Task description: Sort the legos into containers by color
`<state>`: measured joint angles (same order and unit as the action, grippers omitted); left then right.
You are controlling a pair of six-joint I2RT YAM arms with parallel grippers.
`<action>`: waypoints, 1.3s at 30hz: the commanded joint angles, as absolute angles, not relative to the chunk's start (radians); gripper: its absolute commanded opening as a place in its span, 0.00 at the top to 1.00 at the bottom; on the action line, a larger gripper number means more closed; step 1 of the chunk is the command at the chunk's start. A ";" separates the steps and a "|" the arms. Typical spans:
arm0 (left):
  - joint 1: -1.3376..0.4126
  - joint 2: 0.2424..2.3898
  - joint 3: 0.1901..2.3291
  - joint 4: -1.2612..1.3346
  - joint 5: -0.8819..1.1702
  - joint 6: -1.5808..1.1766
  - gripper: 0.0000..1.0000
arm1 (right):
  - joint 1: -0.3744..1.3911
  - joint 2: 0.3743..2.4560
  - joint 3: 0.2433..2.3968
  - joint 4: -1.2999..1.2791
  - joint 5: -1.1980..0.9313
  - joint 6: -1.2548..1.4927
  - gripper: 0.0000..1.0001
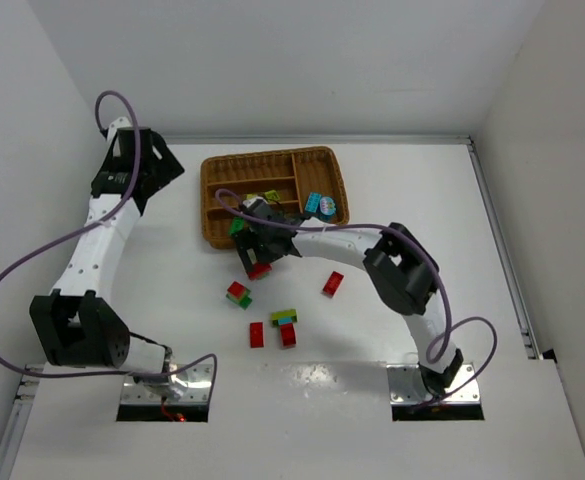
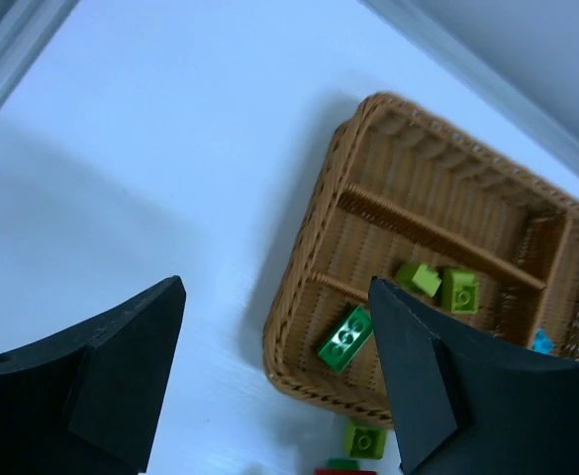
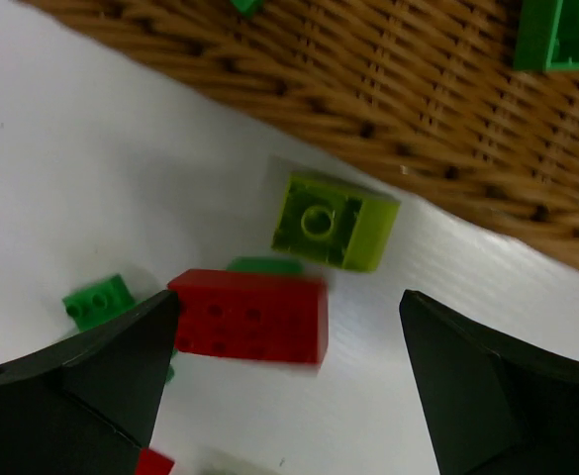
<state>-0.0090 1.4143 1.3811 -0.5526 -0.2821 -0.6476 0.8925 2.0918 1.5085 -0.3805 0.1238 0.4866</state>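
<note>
The brown wicker tray [image 1: 212, 200] sits at the table's far middle; it holds green and yellow-green bricks and a cyan brick [image 1: 319, 205]. My right gripper [image 1: 255, 256] hovers open just in front of the tray's near wall. In the right wrist view its jaws [image 3: 289, 297] straddle a red brick [image 3: 249, 315] on the table, with a yellow-green brick [image 3: 334, 223] just beyond and a small green brick [image 3: 96, 300] to the left. My left gripper [image 1: 167, 166] is open and empty, left of the tray. Its view [image 2: 275, 283] shows a green brick [image 2: 345, 337] in the tray.
Loose bricks lie in front of the tray: a red-and-green stack [image 1: 238, 294], a red brick [image 1: 333, 284], two more red bricks [image 1: 257, 334] and a yellow-green-and-cyan pair [image 1: 284, 317]. White walls enclose the table at the back and sides.
</note>
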 commanded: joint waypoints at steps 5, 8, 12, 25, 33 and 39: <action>0.029 1.371 1.301 -0.569 -0.259 -0.634 0.19 | 0.907 2.210 1.666 -0.403 0.233 0.531 0.07; 0.029 1.371 1.289 -0.569 -0.249 -0.634 0.19 | 0.907 2.241 1.695 -0.425 0.270 0.563 0.13; 0.038 1.371 1.279 -0.569 -0.239 -0.624 0.19 | 0.907 2.253 1.694 -0.425 0.282 0.586 0.22; 0.038 1.371 1.270 -0.560 -0.221 -0.624 0.19 | 0.945 2.130 1.649 -0.459 0.374 0.606 0.65; 0.038 1.371 1.261 -0.560 -0.202 -0.624 0.19 | 0.936 1.922 1.529 -0.448 0.399 0.615 0.65; 0.038 1.371 1.252 -0.560 -0.183 -0.615 0.19 | 0.905 1.948 1.630 -0.457 0.436 0.601 0.65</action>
<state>0.0277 1.4033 1.2655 -0.5797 -0.2031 -0.6315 0.9287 1.9194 1.5608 -0.4603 0.3866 0.6025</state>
